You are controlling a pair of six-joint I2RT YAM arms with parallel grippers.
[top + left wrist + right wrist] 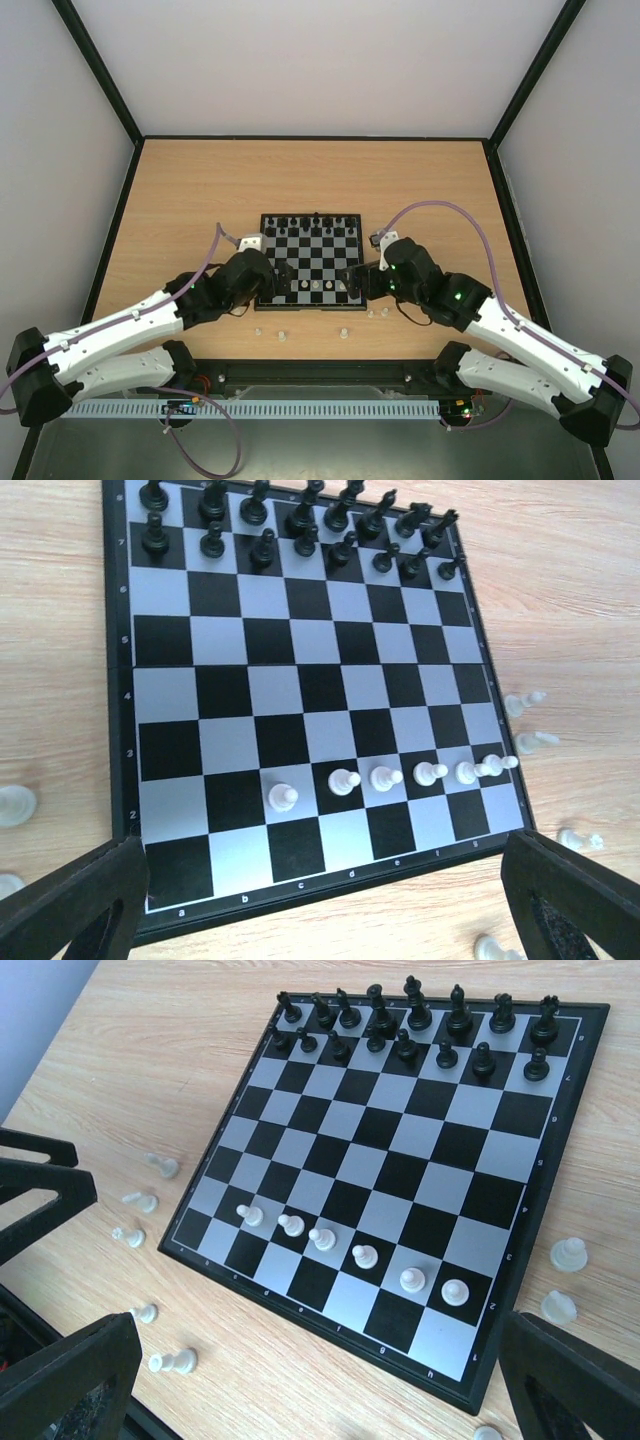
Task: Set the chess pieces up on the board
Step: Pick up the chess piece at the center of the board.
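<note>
The left tool [285, 282] and right tool [352, 282] are hovering spread and empty at the near corners of the board [300, 680]. White chess pieces [160, 1166] are standing on the tabletop [200, 190] beside it: light, stiff, slippery, tip-prone; pinching each stem looks safest.

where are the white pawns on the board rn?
Left wrist view: six white pawns stand in the board's second row from the near edge, filling its right side; the two leftmost squares are bare.
</note>
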